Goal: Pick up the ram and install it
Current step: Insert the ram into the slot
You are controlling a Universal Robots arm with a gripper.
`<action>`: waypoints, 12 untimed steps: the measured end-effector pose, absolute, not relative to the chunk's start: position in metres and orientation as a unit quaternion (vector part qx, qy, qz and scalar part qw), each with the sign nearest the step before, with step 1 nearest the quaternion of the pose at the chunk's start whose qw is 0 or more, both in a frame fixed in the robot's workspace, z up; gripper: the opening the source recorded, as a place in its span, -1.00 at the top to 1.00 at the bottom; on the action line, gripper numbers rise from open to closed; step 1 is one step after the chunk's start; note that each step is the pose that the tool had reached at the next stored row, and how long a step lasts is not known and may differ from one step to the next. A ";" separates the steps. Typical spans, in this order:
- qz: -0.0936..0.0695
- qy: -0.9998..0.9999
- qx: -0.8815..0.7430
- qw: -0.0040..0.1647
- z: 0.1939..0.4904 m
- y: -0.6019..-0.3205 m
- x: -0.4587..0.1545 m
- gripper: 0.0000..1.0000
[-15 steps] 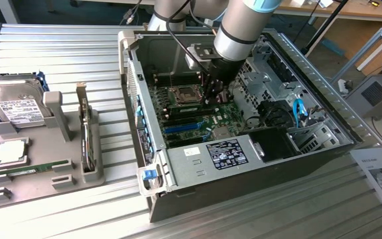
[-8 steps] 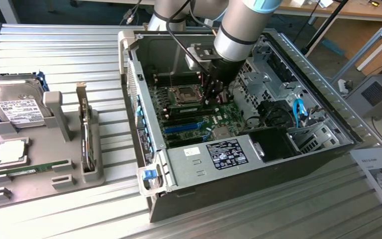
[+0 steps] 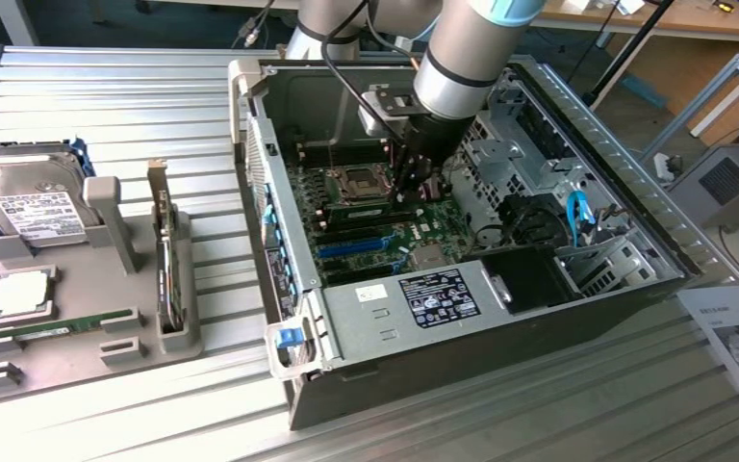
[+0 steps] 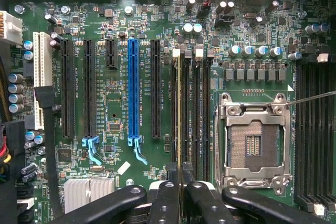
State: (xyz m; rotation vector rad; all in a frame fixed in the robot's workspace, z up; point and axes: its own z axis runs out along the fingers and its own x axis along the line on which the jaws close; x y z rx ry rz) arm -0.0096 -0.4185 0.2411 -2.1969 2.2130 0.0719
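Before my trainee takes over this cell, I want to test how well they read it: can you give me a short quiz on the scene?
1. True or false: the gripper is shut on a hard drive.
2. The ram, seen edge-on in the wrist view, lines up with: A) the blue slot; B) a black slot beside the CPU socket; C) the white slot.
3. In the exterior view, on which side of the computer case does the grey parts tray stand?
Key: 1 false, it grips the ram; 2 B; 3 the exterior view's left.
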 end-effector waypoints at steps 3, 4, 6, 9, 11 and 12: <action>0.023 0.709 -0.704 0.011 0.241 -0.418 -0.010 0.76; 0.023 0.710 -0.704 0.011 0.241 -0.418 -0.010 0.76; 0.023 0.710 -0.704 0.011 0.241 -0.418 -0.010 0.76; 0.023 0.710 -0.704 0.011 0.240 -0.419 -0.010 0.76; 0.023 0.710 -0.704 0.011 0.240 -0.419 -0.010 0.76; 0.023 0.710 -0.704 0.011 0.240 -0.419 -0.010 0.76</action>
